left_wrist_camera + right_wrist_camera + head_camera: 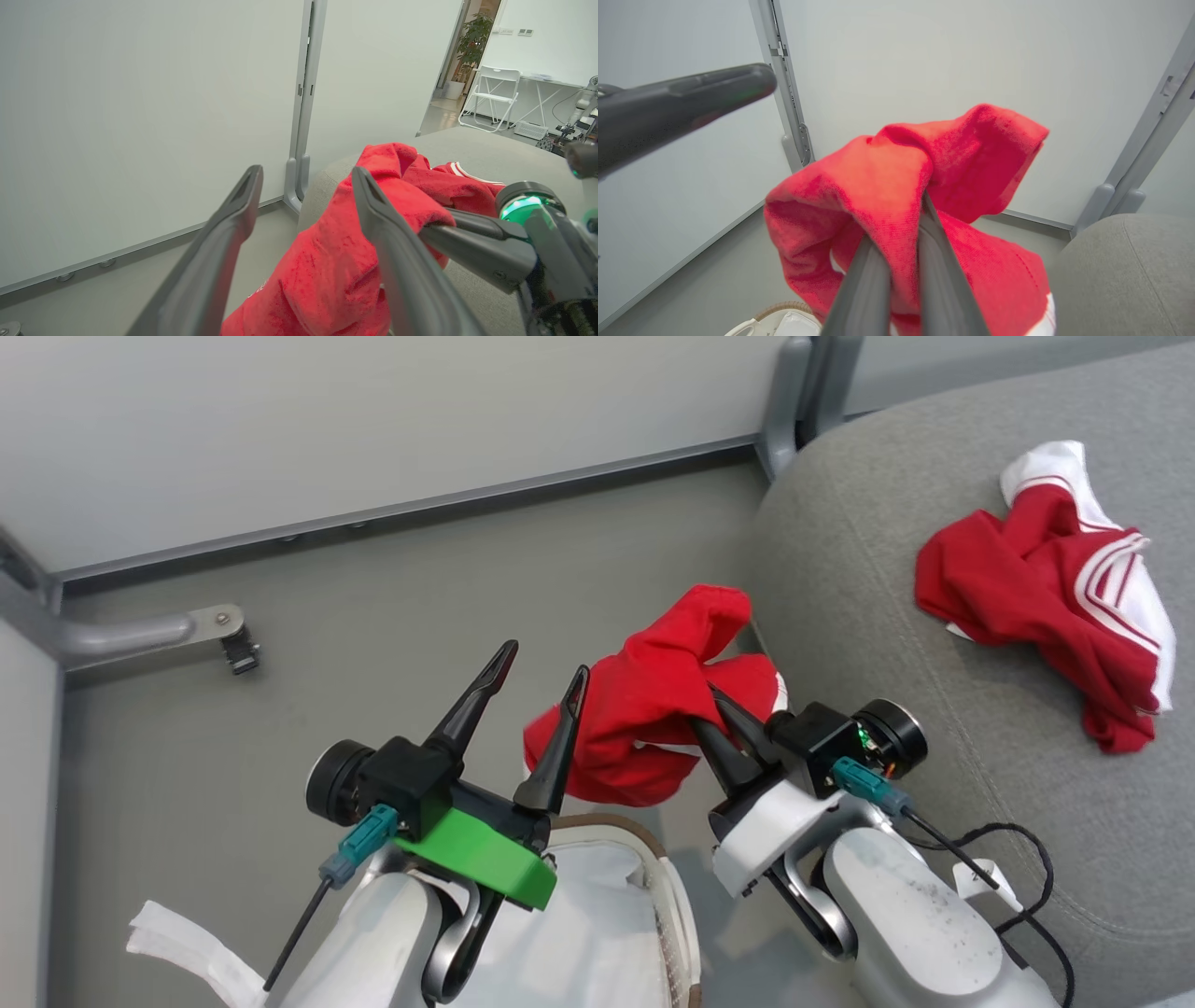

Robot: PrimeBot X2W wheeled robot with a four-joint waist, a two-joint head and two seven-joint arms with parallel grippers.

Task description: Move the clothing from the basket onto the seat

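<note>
My right gripper point(714, 709) is shut on a bright red garment point(653, 709), which hangs bunched in the air above the floor, between the basket and the seat. In the right wrist view the fabric point(878, 177) drapes over the closed gripper point(903, 233). My left gripper point(544, 663) stands open just left of that garment with nothing between its fingers point(243, 200). A second red garment with white panels and striped trim point(1036, 588) lies crumpled on the grey seat point(840, 569). The basket's tan rim point(644, 835) and white liner point(597, 933) show at the bottom, under my arms.
Pale partition walls on grey metal posts point(784, 401) stand behind the grey floor point(327, 691). A caster foot point(233, 644) juts out at the left. A black cable point(1027, 887) loops over the seat's near edge by my right forearm.
</note>
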